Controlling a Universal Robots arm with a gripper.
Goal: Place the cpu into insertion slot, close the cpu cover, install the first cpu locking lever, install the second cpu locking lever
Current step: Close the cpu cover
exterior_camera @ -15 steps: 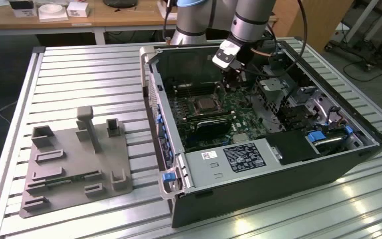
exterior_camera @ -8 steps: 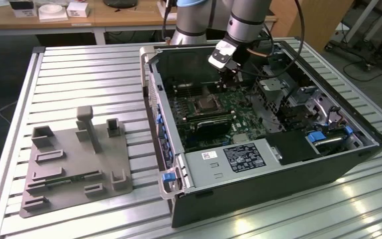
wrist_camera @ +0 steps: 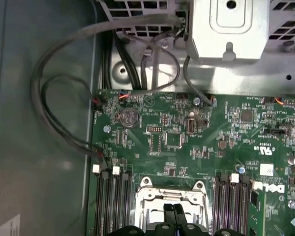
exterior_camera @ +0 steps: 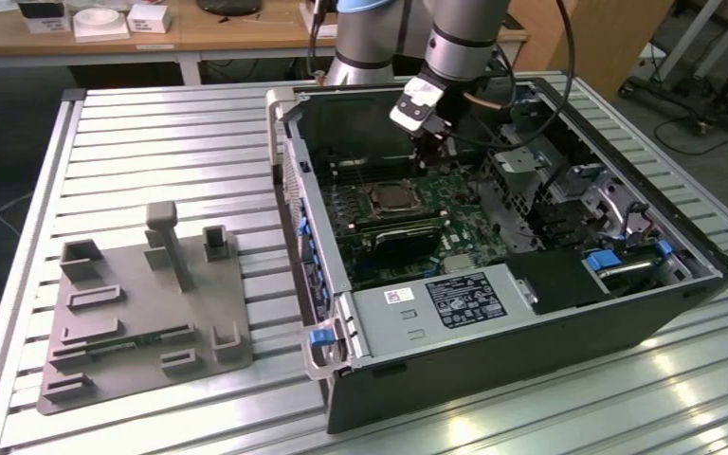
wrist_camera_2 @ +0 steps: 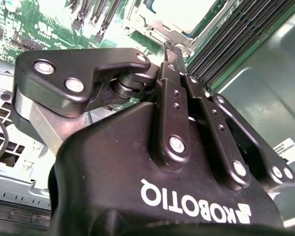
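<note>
In the exterior view my gripper reaches down into the open computer case, just beyond the insertion slot. The cpu lies in that slot, its silvery top showing through the window of the cpu cover. The cover lies flat on the socket. In the first wrist view my gripper hangs over the cover at its near edge. Its two dark fingers are pressed together with nothing visible between them.
Black memory slots flank the socket on both sides. Loose grey cables loop near the case wall. A metal drive cage stands beyond the board. A grey labelled box fills the case front. A grey fixture plate sits on the table at the exterior view's left.
</note>
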